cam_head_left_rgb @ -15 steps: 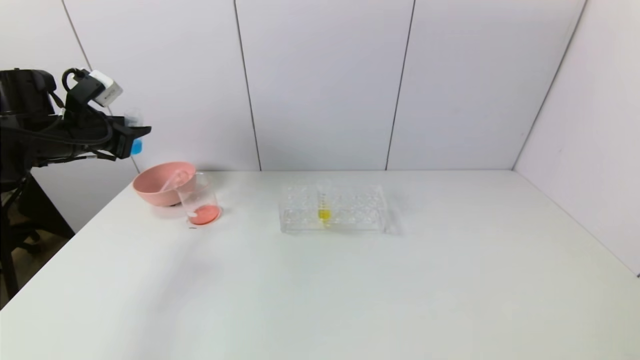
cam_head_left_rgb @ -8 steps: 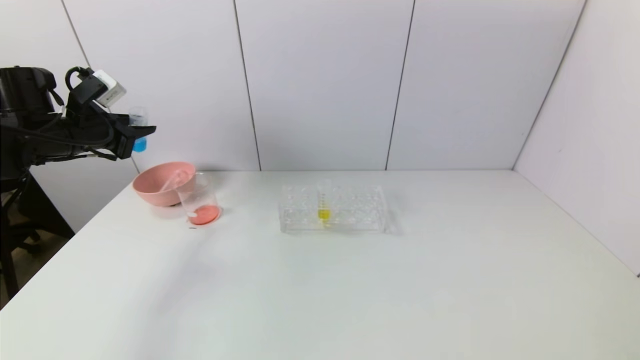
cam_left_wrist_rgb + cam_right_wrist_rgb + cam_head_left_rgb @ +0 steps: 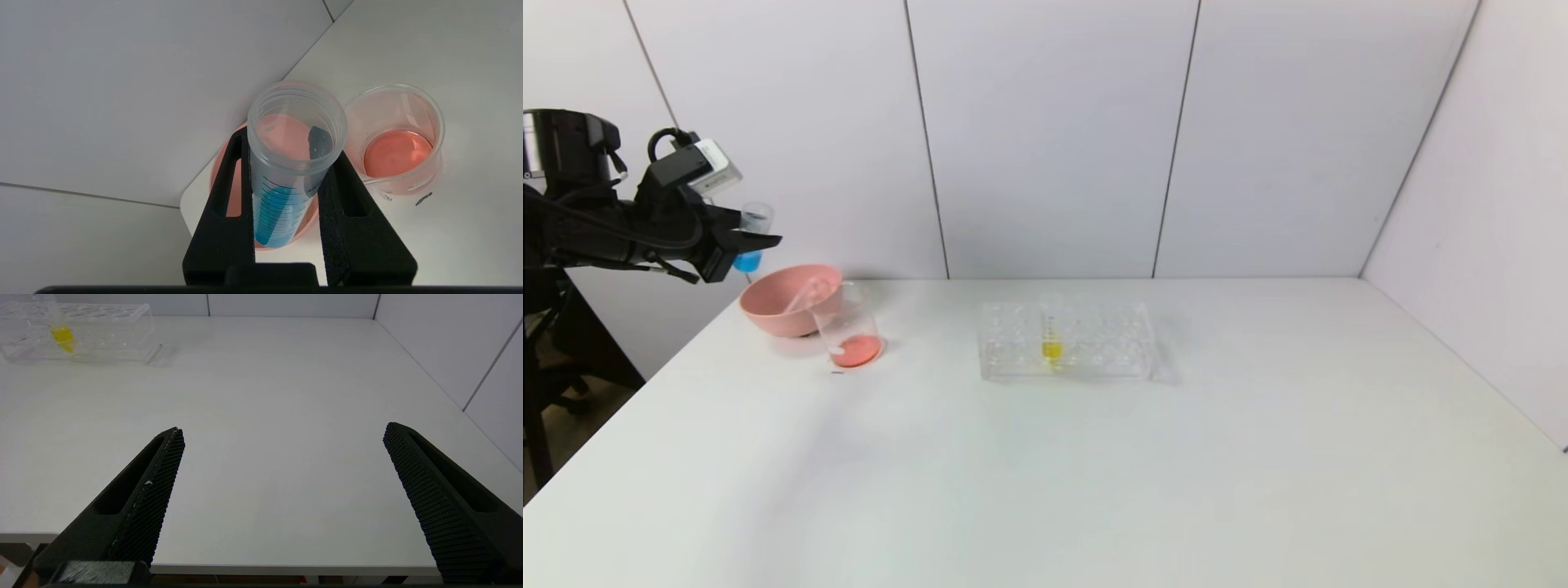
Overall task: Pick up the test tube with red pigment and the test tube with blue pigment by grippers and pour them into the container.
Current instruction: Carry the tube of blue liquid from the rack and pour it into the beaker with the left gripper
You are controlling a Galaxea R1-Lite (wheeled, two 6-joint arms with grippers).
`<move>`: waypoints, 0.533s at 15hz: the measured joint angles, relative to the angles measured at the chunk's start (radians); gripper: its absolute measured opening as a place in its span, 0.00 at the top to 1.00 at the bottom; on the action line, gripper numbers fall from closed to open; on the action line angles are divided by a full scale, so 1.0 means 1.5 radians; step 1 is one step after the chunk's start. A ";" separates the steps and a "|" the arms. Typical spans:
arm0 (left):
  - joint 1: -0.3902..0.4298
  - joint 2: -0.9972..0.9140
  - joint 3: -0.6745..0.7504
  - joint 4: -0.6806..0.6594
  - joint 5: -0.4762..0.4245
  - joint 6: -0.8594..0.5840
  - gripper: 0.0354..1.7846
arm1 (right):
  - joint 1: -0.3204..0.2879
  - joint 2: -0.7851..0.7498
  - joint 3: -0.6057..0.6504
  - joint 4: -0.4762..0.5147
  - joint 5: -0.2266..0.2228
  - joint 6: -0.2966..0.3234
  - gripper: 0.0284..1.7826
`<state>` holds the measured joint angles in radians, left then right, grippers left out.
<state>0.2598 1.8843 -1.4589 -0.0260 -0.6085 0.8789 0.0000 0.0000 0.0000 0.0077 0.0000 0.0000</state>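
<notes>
Blue-filled tube (image 3: 749, 237) clamped above table's (image 3: 1094, 457) left edge.

Pink bowl (image 3: 786, 298) at the white counter's (image 3: 1045, 474) far-left corner; clear tube rack (image 3: 1066, 340) mid-counter with one yellow-liquid tube (image 3: 1052, 336).

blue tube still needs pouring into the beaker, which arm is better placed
Left. The left gripper is shut on the blue tube, above the pink bowl next to the beaker. The right gripper is open, empty, far off.
</notes>
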 joint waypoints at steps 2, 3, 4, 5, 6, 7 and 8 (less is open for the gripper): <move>0.000 0.001 -0.012 0.008 0.000 0.016 0.76 | 0.000 0.000 0.000 0.000 0.000 0.000 0.00; 0.000 0.001 -0.016 0.009 -0.001 0.026 0.76 | 0.000 0.000 0.000 0.000 0.000 0.000 0.00; 0.000 0.002 -0.021 0.009 -0.008 0.042 0.76 | 0.000 0.000 0.000 0.000 0.000 0.000 0.00; 0.000 0.004 -0.026 0.015 -0.022 0.056 0.76 | 0.000 0.000 0.000 0.000 0.000 0.000 0.00; 0.001 0.008 -0.034 0.026 -0.036 0.067 0.76 | 0.000 0.000 0.000 0.000 0.000 0.000 0.00; 0.001 0.012 -0.043 0.036 -0.041 0.080 0.76 | 0.000 0.000 0.000 0.000 0.000 0.000 0.00; 0.001 0.017 -0.050 0.048 -0.043 0.096 0.76 | 0.000 0.000 0.000 0.000 0.000 0.000 0.00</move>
<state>0.2611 1.9098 -1.5347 0.0460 -0.6726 1.0232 0.0000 0.0000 0.0000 0.0077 0.0000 0.0000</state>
